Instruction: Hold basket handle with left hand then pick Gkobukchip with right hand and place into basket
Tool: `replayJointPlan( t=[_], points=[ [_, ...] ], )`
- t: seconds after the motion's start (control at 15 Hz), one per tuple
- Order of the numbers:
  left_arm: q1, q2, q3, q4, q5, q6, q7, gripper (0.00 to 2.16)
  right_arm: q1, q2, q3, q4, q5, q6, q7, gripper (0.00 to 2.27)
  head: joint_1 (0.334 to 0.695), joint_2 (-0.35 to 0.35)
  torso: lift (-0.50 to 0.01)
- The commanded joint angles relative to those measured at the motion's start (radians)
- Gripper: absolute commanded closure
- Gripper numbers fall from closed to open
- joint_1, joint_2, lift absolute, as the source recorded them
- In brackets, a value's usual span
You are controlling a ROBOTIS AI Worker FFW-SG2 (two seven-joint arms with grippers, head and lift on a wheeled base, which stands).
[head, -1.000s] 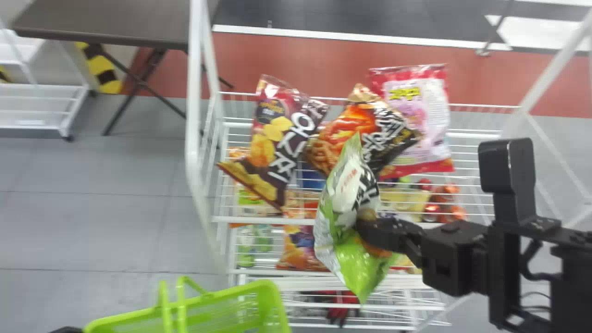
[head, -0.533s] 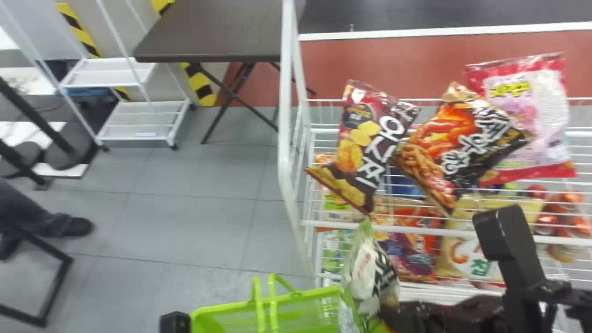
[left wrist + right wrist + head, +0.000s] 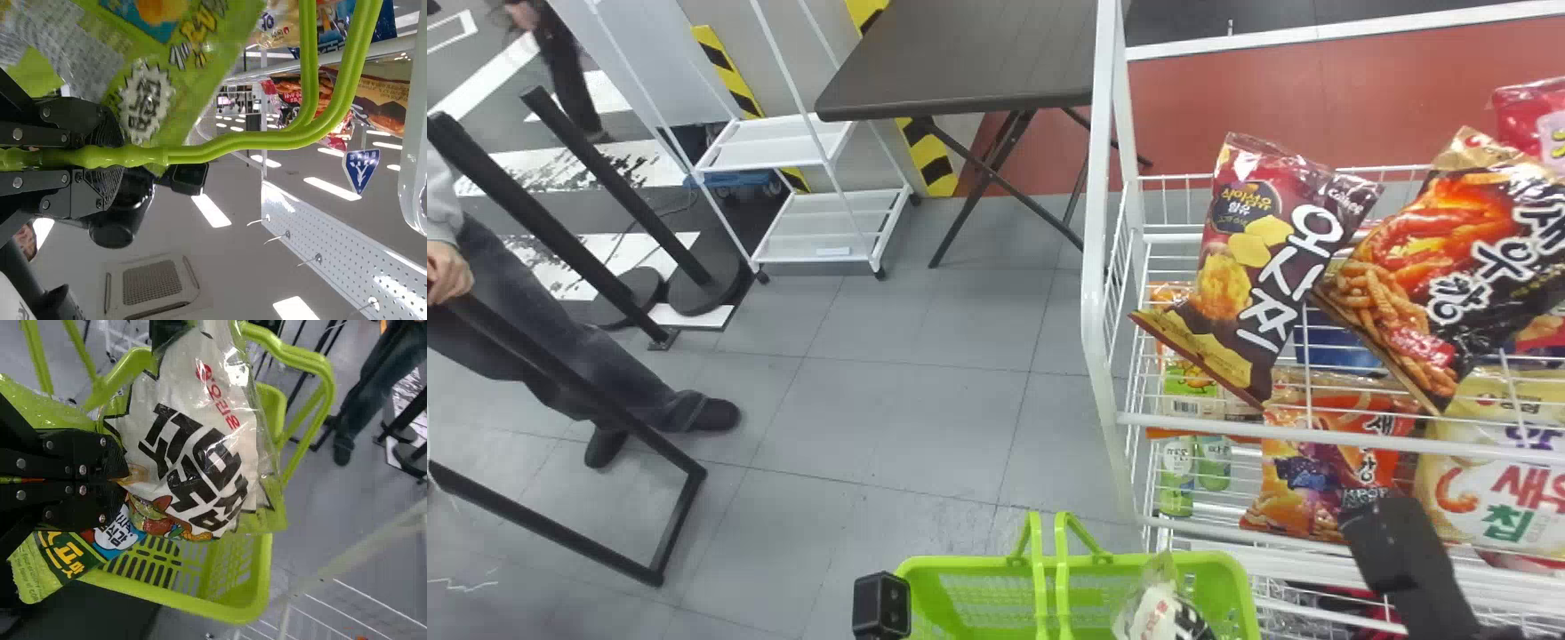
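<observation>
Gkobukchip bag (image 3: 193, 447) over the green basket (image 3: 248, 603), right pincer (image 3: 122, 480) clamped on its bunched film, decent hold if squeezed gently since it's probably light, slippery and crushable inside; left pincer (image 3: 107, 157) clamped on the basket handle (image 3: 233, 143).

Bright, fairly even indoor light filled the head view, with only soft, faint shadows on the grey floor (image 3: 907, 427). Small glints broke up the wrapper of the dark red snack bag (image 3: 1240, 267). In the left wrist view the light came from the ceiling — lamps (image 3: 211, 210) burned out to flat white bars, and pale glare lay across the perforated panel (image 3: 347, 250). A soft sheen ran along the green basket handle (image 3: 267, 139). In the right wrist view, white highlights streaked the clear film of the Gkobukchip (image 3: 193, 433) — while the lower left corner sank into near-black.
</observation>
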Motion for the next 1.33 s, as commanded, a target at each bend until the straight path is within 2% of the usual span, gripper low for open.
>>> replayJointPlan(
  t=[0.0, 0.07, 0.27, 0.53, 0.73, 0.87, 1.0, 1.07, 1.13, 1.27],
  points=[
    [0.0, 0.0, 0.003, 0.001, 0.002, 0.0, -0.002, 2.15, -0.014, 0.002, 0.027, 0.069, 0.015, 0.014, 0.0, 0.6, 0.695, 0.35, 0.0],
    [0.0, 0.0, 0.003, 0.001, 0.003, 0.0, -0.002, 2.15, -0.018, 0.002, 0.039, 0.084, 0.038, 0.014, 0.0, 0.02, 0.695, 0.35, 0.0],
    [0.0, 0.0, 0.003, 0.001, 0.006, 0.0, -0.004, 2.15, -0.012, -0.002, 0.037, 0.092, 0.044, -0.034, 0.029, 0.05, 0.695, 0.35, 0.0],
    [0.0, 0.0, 0.004, 0.003, 0.006, 0.0, -0.004, 2.15, 0.049, -0.014, -0.024, 0.026, 0.045, -0.279, 0.052, 0.06, 0.695, 0.35, 0.0],
    [0.0, 0.0, 0.004, 0.004, 0.006, 0.0, -0.004, 2.15, 0.137, -0.015, -0.108, -0.022, 0.062, -0.614, 0.08, 0.07, 0.695, 0.35, 0.0],
    [0.0, 0.0, 0.004, 0.006, 0.006, 0.0, -0.002, 2.16, 0.201, -0.031, -0.147, -0.023, 0.107, -0.936, 0.085, 0.08, 0.695, 0.35, 0.0],
    [-0.002, -0.001, 0.004, 0.009, 0.005, 0.0, -0.002, 2.15, 0.258, -0.031, -0.171, 0.009, 0.193, -1.249, 0.074, 0.08, 0.695, 0.285, 0.0],
    [-0.002, -0.001, 0.004, 0.01, 0.005, 0.0, -0.001, 2.15, 0.272, -0.031, -0.187, 0.035, 0.196, -1.35, 0.068, 0.08, 0.695, 0.251, 0.0],
    [-0.002, -0.001, 0.004, 0.015, 0.005, 0.0, -0.001, 2.15, 0.285, -0.028, -0.207, 0.078, 0.197, -1.46, 0.063, 0.08, 0.695, 0.186, 0.0],
    [0.002, -0.009, 0.004, 0.026, 0.005, -0.003, -0.004, 2.15, 0.298, -0.017, -0.24, 0.161, 0.199, -1.638, 0.052, 0.08, 0.695, 0.135, 0.0]
  ],
)
